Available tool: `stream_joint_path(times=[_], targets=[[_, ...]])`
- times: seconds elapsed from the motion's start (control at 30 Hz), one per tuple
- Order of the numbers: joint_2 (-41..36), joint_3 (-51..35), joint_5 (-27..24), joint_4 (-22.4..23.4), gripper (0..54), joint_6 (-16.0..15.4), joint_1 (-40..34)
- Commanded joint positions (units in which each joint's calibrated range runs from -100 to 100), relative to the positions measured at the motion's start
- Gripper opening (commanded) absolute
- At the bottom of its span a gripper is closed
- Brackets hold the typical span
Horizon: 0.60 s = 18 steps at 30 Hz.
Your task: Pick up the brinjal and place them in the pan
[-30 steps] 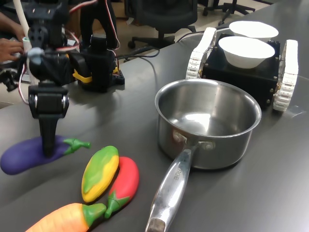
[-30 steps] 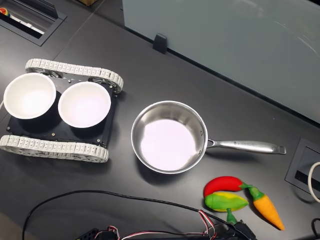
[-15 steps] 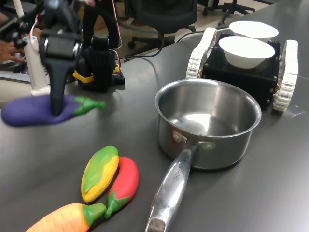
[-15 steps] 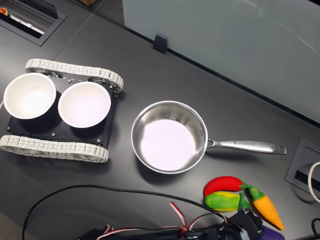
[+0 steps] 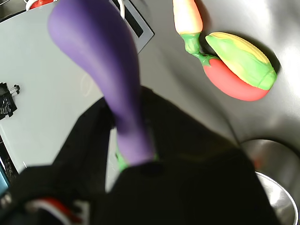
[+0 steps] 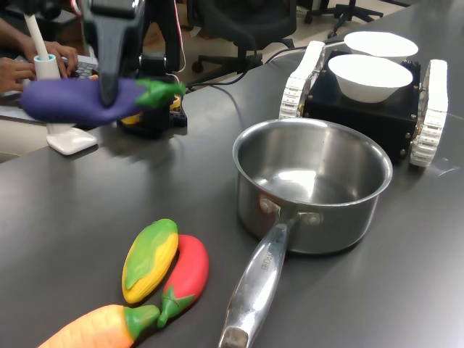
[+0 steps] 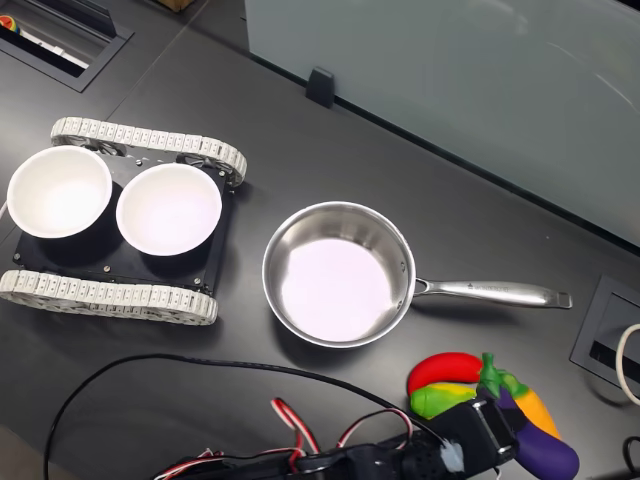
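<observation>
Purple brinjal [image 6: 80, 101] clamped crosswise between the closed fingers of the gripper [image 6: 109, 90], hanging well clear of the dark table [image 6: 87, 196], green cap pointing toward the pan [image 6: 312, 181] in the first exterior view. Seen from above in the second exterior view as a purple body [image 7: 535, 440] over the carrot [image 7: 540, 405], with the gripper [image 7: 490, 435] just beside the chilli [image 7: 445, 368] and the corn [image 7: 440, 400].

Step in hand, by judgement: the carry, with the lift done and the placing not yet made. Next move likely calls for a sideways swing toward the first exterior view's right, across the gap to the open steel pan, high enough to clear the rim, then a lowering into the empty bowl of it before any release. Long handle [image 6: 257, 283] pointing toward the loose vegetables, so worth avoiding on the way.

Counted: one brinjal, one pan, one corn, one chilli, one carrot, two white bowls [image 6: 370, 76] seated on one tracked black base [image 6: 362, 116].
</observation>
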Motion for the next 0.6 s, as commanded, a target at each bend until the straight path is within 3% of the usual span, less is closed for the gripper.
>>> stream_joint_path(times=[0.0,0.3,0.57], targets=[[-7.17,0.55,-1.47,-5.04,0.1,-0.69,-1.25],[-10.38,-0.17,-4.54,-6.31,0.1,-0.69,-5.03],[-14.01,-1.63,-6.3,-5.8,0.1,-0.69,-13.29]])
